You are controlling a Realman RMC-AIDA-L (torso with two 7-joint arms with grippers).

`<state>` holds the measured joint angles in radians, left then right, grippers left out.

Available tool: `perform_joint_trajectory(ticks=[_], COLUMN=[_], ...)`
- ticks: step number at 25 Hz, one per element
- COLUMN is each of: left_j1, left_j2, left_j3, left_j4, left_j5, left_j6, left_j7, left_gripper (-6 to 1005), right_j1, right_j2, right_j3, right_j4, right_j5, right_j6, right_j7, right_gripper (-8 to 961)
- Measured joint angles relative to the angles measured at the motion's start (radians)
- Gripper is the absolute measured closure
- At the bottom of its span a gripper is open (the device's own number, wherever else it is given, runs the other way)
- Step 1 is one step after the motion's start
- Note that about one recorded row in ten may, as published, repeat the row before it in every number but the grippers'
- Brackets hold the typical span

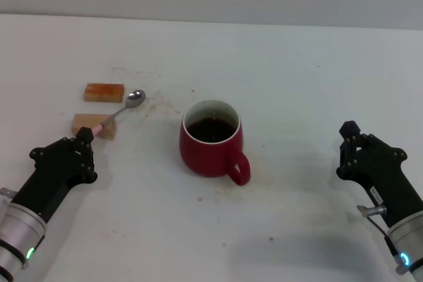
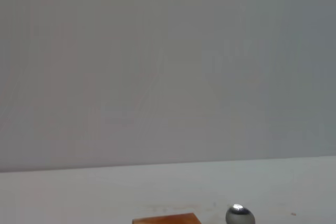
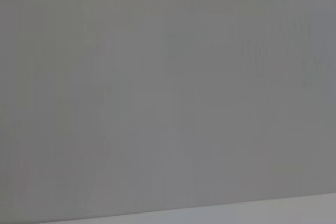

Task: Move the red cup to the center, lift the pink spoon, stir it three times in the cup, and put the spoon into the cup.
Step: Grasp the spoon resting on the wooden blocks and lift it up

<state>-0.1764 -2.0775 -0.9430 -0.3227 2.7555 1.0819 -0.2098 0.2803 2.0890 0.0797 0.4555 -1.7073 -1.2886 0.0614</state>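
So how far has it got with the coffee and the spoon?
The red cup already sits near the middle of the table, so that step looks done. In hand: the left gripper is at the handle end of the pink spoon, which lies propped on a wooden block. Lifting, stirring three times and leaving the spoon in the cup remain. The right gripper waits to the side.

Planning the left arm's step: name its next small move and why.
Probably ease the left gripper forward onto the slim pink-handled metal spoon. The squat dark-red ceramic cup already sits near mid-table, and the spoon's handle end, propped on a tan wooden block, lies just ahead.
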Motion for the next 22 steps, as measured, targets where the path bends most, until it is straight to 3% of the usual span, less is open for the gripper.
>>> perform_joint_trajectory(ticks=[2, 10, 13, 17, 22], left_j1=[-0.001, 0.006, 0.006, -0.013, -0.086], left_j2=[0.003, 0.007, 0.016, 0.041, 0.087], left_j3=[0.005, 0.016, 0.022, 0.023, 0.074], left_j4=[-0.001, 0.004, 0.011, 0.066, 0.208], left_j5=[0.002, 0.008, 0.020, 0.075, 0.131], left_j6=[0.018, 0.156, 0.172, 0.215, 0.317], left_j7=[-0.001, 0.012, 0.058, 0.098, 0.099], left_gripper=[1001, 907, 794, 678, 577], right_j1=[0.000, 0.006, 0.007, 0.005, 0.001], right_j2=[0.000, 0.000, 0.000, 0.000, -0.001], right_j3=[0.000, -0.013, -0.014, -0.014, -0.014], right_j4=[0.000, -0.001, -0.001, -0.003, -0.004], right_j5=[0.000, 0.000, 0.000, 0.000, -0.001], right_j6=[0.000, 0.004, 0.006, 0.007, 0.005], right_j7=[0.000, 0.003, 0.004, 0.006, 0.007], right_gripper=[954, 954, 954, 954, 954])
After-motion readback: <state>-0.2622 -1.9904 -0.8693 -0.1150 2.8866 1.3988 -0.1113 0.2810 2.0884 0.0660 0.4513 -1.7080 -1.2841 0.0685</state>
